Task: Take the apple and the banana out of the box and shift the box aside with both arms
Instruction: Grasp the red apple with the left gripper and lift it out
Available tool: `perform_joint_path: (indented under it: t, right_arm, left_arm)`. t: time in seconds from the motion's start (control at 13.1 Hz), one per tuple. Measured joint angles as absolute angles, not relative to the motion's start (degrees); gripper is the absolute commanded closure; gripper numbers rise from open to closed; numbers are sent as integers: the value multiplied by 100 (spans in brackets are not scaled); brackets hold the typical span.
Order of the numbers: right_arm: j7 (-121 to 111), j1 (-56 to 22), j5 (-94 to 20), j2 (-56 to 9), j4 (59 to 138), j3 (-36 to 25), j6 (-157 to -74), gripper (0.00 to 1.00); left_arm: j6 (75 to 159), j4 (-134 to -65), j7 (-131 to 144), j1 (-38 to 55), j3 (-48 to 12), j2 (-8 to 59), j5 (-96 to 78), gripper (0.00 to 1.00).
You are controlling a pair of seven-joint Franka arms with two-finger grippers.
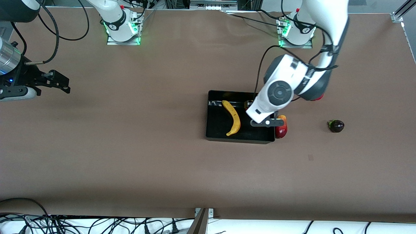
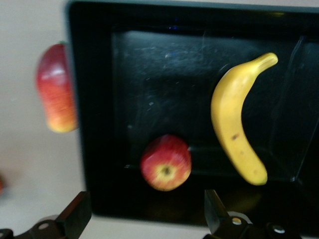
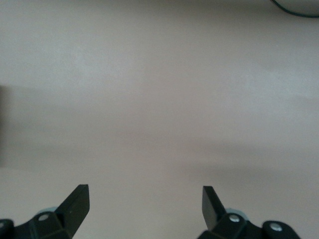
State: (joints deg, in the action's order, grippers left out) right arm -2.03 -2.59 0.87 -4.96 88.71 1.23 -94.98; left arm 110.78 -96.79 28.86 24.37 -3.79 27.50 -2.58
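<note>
R gripper (image 1: 60, 83) waits, jaws wide & empty, over bare table (image 1: 130, 156) at the right arm's end, well apart from the work; the right wrist view shows only tabletop between its fingers.

Box (image 1: 213, 130) sits mid-table toward the left arm's end. Banana (image 1: 232, 117) lies in it, curved, on the side toward the right arm's end. Apple (image 2: 166, 162) is also in the box; the left wrist view has it beside the banana, not touching, near the wall that has the mango (image 1: 281, 126) just outside it. From the front the arm hides the apple.

L gripper (image 1: 265, 123) hangs over that end of the box, jaws wide, holding nothing; apple sits roughly btwn the fingertips in its wrist view.

Step in hand, prob: pick the apple. To do it well: center the jaws on the fruit, come straight down, keep fingers clear of the box wall & banana, close gently since it's round & may roll. Lift clear of the rim before moving off. Don't confuse it w/ the mango outside. Dark fruit (image 1: 336, 125) further toward the left arm's end is irrelevant.
</note>
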Motion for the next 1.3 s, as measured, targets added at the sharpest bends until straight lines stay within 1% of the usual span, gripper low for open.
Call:
perform_joint_path:
  t: [0.31, 0.38, 0.46, 0.61, 0.69, 0.77, 0.84, 0.92, 1.0, 1.23, 1.3]
  right_arm:
    - [-203, -259, 87, -496, 8871, 123, -9496, 0]
    - [-203, -259, 87, -496, 8871, 123, -9496, 0]
    - [-203, -259, 87, -496, 8871, 123, -9496, 0]
    - [-203, -259, 87, -496, 8871, 123, -9496, 0]
    - [-203, -259, 87, -496, 8871, 123, -9496, 0]
    - [-203, -259, 87, -497, 8871, 123, -9495, 0]
    - [-203, -259, 87, -496, 8871, 123, -9495, 0]
    - [-203, -259, 87, -496, 8871, 123, -9495, 0]
    - [-203, -259, 87, -497, 8871, 123, -9494, 0]
    - [-203, -259, 87, -497, 8871, 123, -9494, 0]
    - [-203, -259, 87, -497, 8871, 123, -9493, 0]
  left_arm:
    - [12684, -10797, 2898, 2503, -377, 2782, -258, 0]
    - [12965, -11018, 2902, 2539, -378, 2796, -258, 0]
    - [13126, -11158, 2907, 2576, -378, 2817, -258, 0]
    - [13193, -11261, 2999, 2683, -381, 2856, -258, 0]
    - [13205, -11272, 3080, 2749, -381, 2877, -258, 13]
    - [13212, -11272, 3143, 2819, -382, 2897, -258, 41]
    - [13218, -11272, 3194, 2865, -382, 2911, -258, 64]
    - [13218, -11273, 3218, 2878, -381, 2916, -258, 77]
    - [13218, -11267, 3224, 2875, -376, 2909, -258, 85]
    - [13159, -11194, 3228, 2864, -308, 2871, -258, 85]
    - [12965, -11070, 3228, 2844, -276, 2799, -258, 84]
